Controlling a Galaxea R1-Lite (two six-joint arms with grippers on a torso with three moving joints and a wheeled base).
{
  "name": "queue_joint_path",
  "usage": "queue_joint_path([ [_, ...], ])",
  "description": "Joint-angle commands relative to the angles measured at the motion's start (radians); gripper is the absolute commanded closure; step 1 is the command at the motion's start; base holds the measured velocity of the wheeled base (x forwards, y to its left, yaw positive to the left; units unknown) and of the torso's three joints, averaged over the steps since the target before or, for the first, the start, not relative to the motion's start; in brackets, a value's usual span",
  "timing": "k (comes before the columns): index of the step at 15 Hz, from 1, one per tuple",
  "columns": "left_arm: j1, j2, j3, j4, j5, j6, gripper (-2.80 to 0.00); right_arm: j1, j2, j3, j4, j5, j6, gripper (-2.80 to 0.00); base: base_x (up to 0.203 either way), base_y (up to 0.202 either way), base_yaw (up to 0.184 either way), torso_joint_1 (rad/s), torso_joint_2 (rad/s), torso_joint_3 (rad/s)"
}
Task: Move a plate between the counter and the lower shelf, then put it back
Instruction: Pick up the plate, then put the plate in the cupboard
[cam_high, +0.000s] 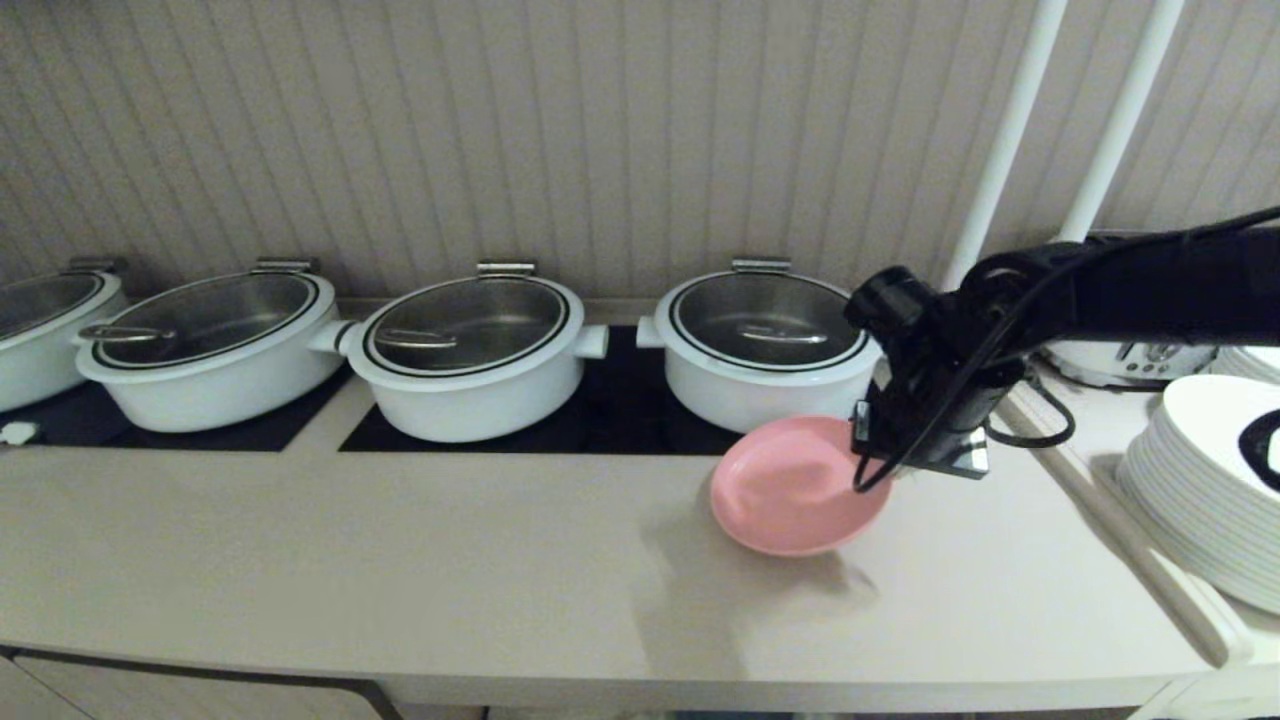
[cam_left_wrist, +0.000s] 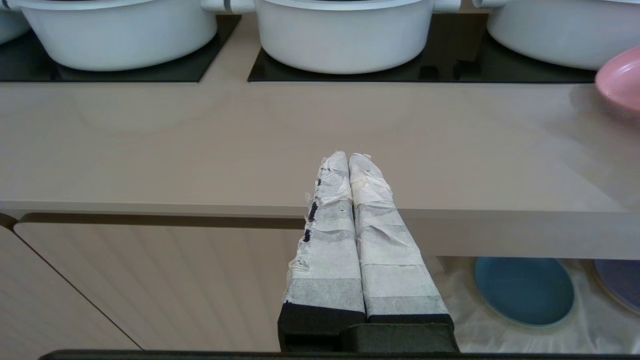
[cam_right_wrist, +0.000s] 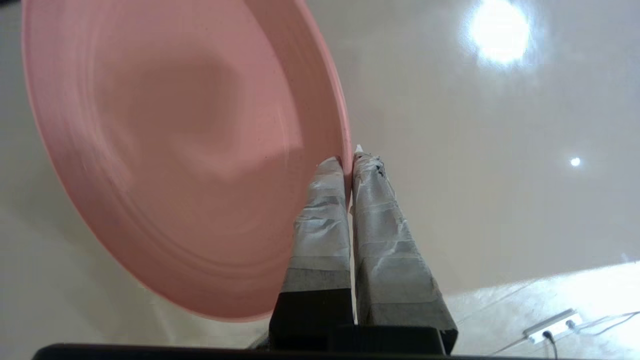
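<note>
Counter (cam_high: 400, 560) runs the full width of your head view, with four white pots (cam_high: 470, 360) on the black inset panels (cam_high: 600, 420) at the back and a stack of white plates (cam_high: 1200, 490) on the side ledge to the right.

The pink plate (cam_high: 790, 490) sits over the counter in front of the rightmost pot, tilted, near edge low; I can't tell whether that edge touches the surface.

Right gripper (cam_right_wrist: 350, 160) is pinching the plate's rim, one finger on each face, jaws pressed tight on it.

Step, as I read it: the plate is in transit at counter level, either just lifted or about to be set down. Next move calls for keeping the pinch firm and the tilt in check. A thin-rim grip could let the plate swing or slip.

Left gripper (cam_left_wrist: 347, 160) is parked in front of the counter edge, fingers pressed together, empty.

View differences: only your left wrist view shows the lower shelf (cam_left_wrist: 460, 300), with white cloth, a blue plate (cam_left_wrist: 522, 290) and a purple plate (cam_left_wrist: 622, 282) on it. Only your right wrist view shows the actual rim pinch; in the head view the wrist hides it.
</note>
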Motion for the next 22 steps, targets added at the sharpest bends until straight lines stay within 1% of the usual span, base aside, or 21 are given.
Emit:
queue_joint_path([
  [1, 0.000, 0.000, 0.000, 0.000, 0.000, 0.000, 0.00, -0.017, -0.059, 0.042, 0.001, 0.018, 0.003, 0.00, 0.000, 0.000, 0.000, 0.000, 0.00, 0.000],
  [6, 0.000, 0.000, 0.000, 0.000, 0.000, 0.000, 0.00, -0.055, -0.227, 0.248, -0.060, 0.129, -0.003, 0.00, 0.000, 0.000, 0.000, 0.000, 0.00, 0.000],
  [7, 0.000, 0.000, 0.000, 0.000, 0.000, 0.000, 0.00, -0.059, -0.260, 0.294, -0.075, 0.138, -0.005, 0.00, 0.000, 0.000, 0.000, 0.000, 0.00, 0.000],
  [10, 0.000, 0.000, 0.000, 0.000, 0.000, 0.000, 0.00, -0.073, -0.367, 0.410, -0.123, 0.145, -0.009, 0.00, 0.000, 0.000, 0.000, 0.000, 0.00, 0.000],
  [13, 0.000, 0.000, 0.000, 0.000, 0.000, 0.000, 0.00, -0.086, -0.467, 0.510, -0.156, 0.145, -0.033, 0.00, 0.000, 0.000, 0.000, 0.000, 0.00, 0.000],
  [22, 0.000, 0.000, 0.000, 0.000, 0.000, 0.000, 0.00, -0.092, -0.789, 0.787, -0.149, 0.141, -0.047, 0.00, 0.000, 0.000, 0.000, 0.000, 0.00, 0.000],
])
